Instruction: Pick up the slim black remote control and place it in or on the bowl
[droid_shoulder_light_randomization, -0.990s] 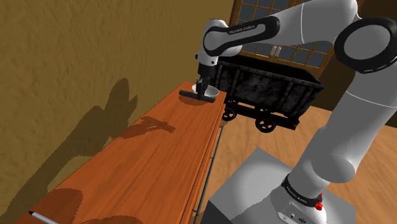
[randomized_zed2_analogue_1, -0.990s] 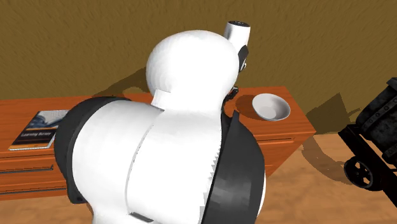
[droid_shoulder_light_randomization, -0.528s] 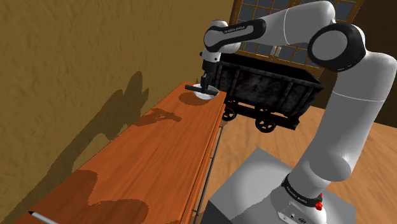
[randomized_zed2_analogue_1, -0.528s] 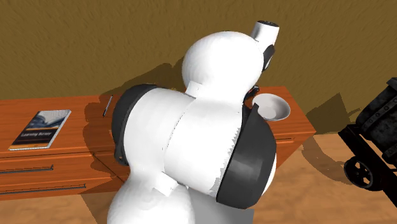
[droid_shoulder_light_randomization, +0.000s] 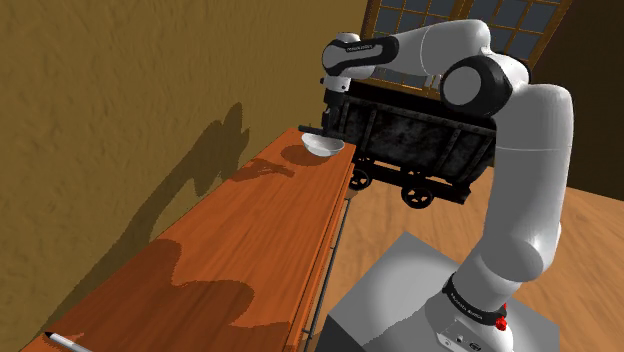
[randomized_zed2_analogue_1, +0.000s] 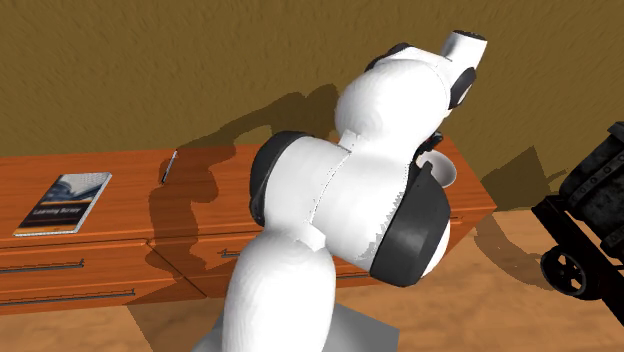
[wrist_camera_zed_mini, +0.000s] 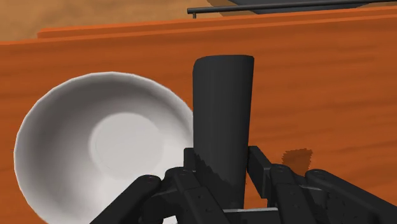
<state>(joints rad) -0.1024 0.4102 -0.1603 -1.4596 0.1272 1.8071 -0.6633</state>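
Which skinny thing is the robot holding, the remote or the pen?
The slim black remote control, clasped in the black gripper by the round white bowl. The thin white pen lies far off on the wooden cabinet top.

**Light:** warm, moderately bright, even.
**Direction:** shadows fall away from the arm (droid_shoulder_light_randomization: 520, 150) toward the wall (droid_shoulder_light_randomization: 120, 90).
**Shadows:** the arm's shadow (droid_shoulder_light_randomization: 215, 150) is hard-edged and lies across the wall and the table (droid_shoulder_light_randomization: 250, 250) in the shoulder view. It falls likewise in the second exterior view. A small dark blotch (wrist_camera_zed_mini: 296, 156) lies on the table near the jaws.
**Surfaces:** the bowl (wrist_camera_zed_mini: 95, 146) is softly graded inside. The black remote (wrist_camera_zed_mini: 222, 121) is matte.
**Focus:** sharp throughout, with jagged edges on the arm's shells.
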